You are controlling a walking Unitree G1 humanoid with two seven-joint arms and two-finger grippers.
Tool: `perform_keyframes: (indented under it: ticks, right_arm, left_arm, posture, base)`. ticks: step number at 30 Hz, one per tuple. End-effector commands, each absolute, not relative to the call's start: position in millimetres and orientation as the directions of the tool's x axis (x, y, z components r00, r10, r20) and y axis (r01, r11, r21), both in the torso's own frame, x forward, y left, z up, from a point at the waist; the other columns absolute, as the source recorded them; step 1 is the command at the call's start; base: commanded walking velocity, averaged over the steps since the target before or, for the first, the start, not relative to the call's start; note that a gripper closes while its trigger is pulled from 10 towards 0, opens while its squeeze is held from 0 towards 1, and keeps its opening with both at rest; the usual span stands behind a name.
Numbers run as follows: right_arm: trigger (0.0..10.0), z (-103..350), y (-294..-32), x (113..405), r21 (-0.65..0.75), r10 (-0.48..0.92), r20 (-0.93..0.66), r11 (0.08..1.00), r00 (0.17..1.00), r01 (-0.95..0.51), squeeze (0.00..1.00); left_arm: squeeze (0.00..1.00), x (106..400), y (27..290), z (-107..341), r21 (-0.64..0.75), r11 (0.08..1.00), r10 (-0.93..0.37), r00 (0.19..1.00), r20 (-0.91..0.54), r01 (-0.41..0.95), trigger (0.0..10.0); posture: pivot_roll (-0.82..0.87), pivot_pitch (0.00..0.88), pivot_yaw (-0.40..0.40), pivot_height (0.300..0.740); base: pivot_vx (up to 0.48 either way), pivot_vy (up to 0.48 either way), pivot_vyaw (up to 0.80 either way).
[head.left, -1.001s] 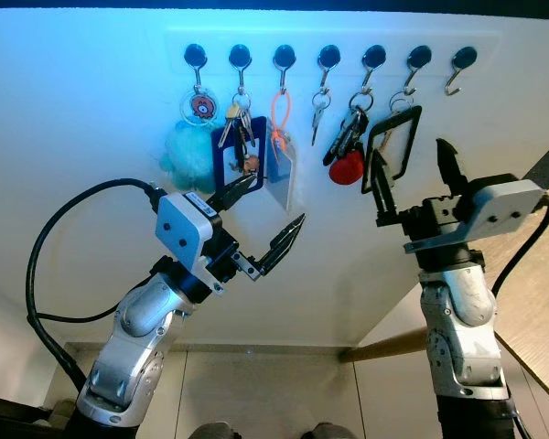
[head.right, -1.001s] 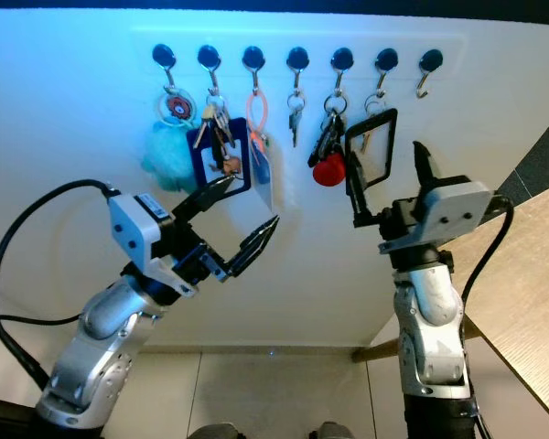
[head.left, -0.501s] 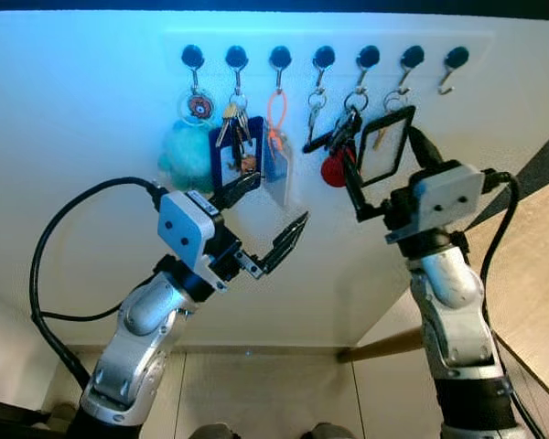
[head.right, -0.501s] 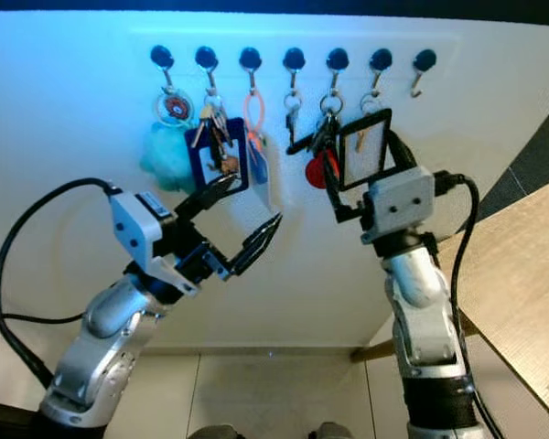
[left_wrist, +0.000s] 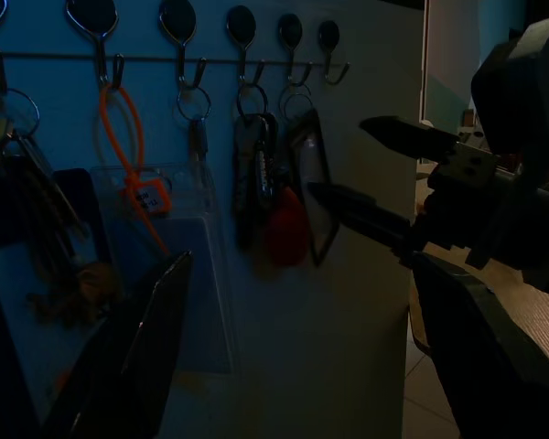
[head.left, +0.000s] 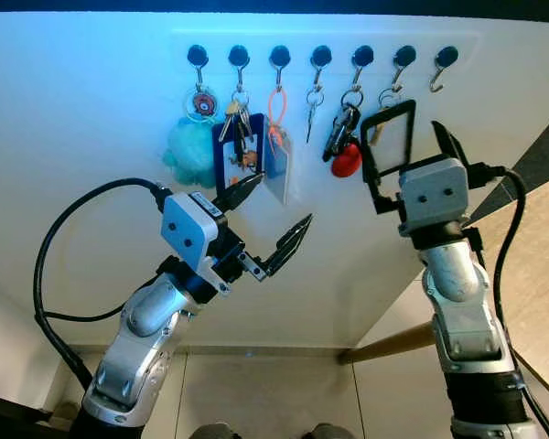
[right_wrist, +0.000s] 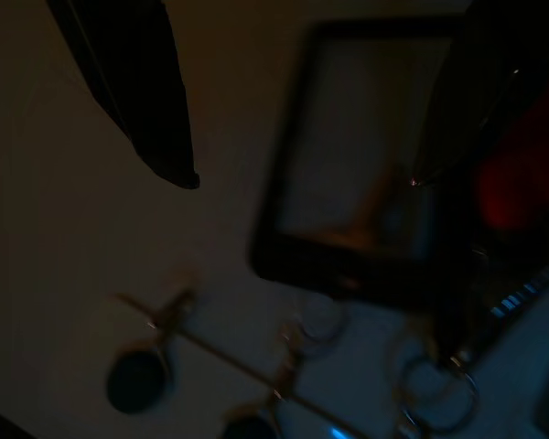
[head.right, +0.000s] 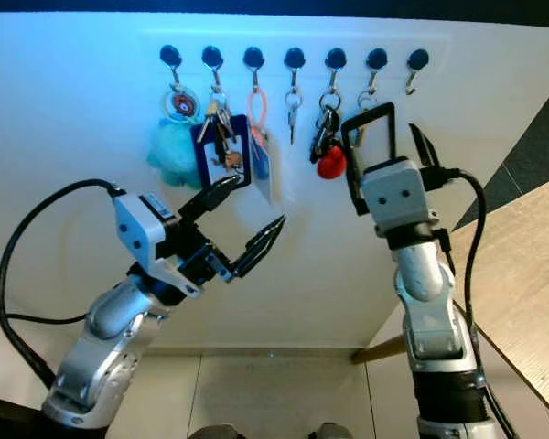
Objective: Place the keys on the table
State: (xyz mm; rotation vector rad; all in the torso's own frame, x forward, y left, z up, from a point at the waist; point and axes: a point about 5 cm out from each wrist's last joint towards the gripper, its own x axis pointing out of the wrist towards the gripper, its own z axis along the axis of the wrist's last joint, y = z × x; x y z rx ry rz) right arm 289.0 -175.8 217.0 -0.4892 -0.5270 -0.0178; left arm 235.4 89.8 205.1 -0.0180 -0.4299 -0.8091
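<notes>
Teal pom-pom [head.left: 188,151], blue card holder [head.left: 227,155], orange strap [head.left: 276,117], red fob [head.left: 346,160], black-framed tag [head.left: 390,137], possibly clear-windowed

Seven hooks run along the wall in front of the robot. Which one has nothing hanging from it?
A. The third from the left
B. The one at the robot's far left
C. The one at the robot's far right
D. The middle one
C: the far-right hook is bare, while the far-left hook carries a round tag and a teal pom-pom, and the others hold keys or tags.

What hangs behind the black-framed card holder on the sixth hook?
A brass-coloured key shows through the black-framed card holder, both on one ring. The holder's lower left corner is covered by the right tool.
</notes>
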Motion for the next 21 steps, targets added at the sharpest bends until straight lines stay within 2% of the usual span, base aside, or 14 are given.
perform_keyframes:
  ticks: [1,9,12,16,18,19,21]
  right_arm:
    - [10.0,210.4,-179.0,288.1,-0.456,0.085,0.465,0.876,0.881,0.156,0.0]
    - [10.0,202.8,-177.4,283.3,-0.453,0.061,0.458,0.875,0.887,0.173,0.0]
    - [10.0,199.9,-179.9,283.6,-0.364,0.031,0.456,0.918,0.889,0.155,0.0]
    - [10.0,195.1,-174.5,284.2,-0.277,0.075,0.44,0.959,0.895,0.056,0.0]
    - [10.0,176.1,-169.7,283.3,-0.048,0.074,0.371,0.997,0.926,-0.06,0.0]
    - [10.0,176.1,-169.7,283.3,-0.048,0.074,0.371,0.997,0.926,-0.06,0.0]
    - [10.0,162.3,-167.1,281.5,0.115,0.062,0.326,0.988,0.943,-0.105,0.0]
  left_arm:
    - [0.0,234.7,86.8,204.1,0.131,0.688,-0.699,0.605,0.38,0.714,10.0]
    - [0.0,234.6,86.4,203.8,0.133,0.686,-0.702,0.603,0.379,0.715,10.0]
    - [0.0,234.9,86.1,203.5,0.138,0.686,-0.703,0.603,0.377,0.714,10.0]
    - [0.0,235.4,86.1,203.6,0.139,0.686,-0.703,0.603,0.377,0.714,10.0]
    - [0.0,235.7,85.1,203.0,0.138,0.686,-0.703,0.603,0.377,0.714,10.0]
    - [0.0,235.7,85.1,203.0,0.138,0.686,-0.703,0.603,0.377,0.714,10.0]
    - [0.0,235.6,83.8,203.4,0.139,0.685,-0.704,0.601,0.378,0.715,10.0]
  posture:
    - [0.02,0.063,0.002,0.74]
    - [0.02,0.066,0.003,0.74]
    - [0.02,0.069,0.004,0.74]
    - [0.02,0.074,0.005,0.74]
    - [0.02,0.077,0.003,0.74]
    - [0.02,0.077,0.003,0.74]
    - [0.02,0.081,0.0,0.74]
  base:
    - [0.0,0.0,0.0]
    - [0.0,0.0,0.0]
    - [0.0,0.0,0.0]
    - [0.0,0.0,0.0]
    - [0.0,0.0,0.0]
    - [0.0,0.0,0.0]
    - [0.0,0.0,0.0]
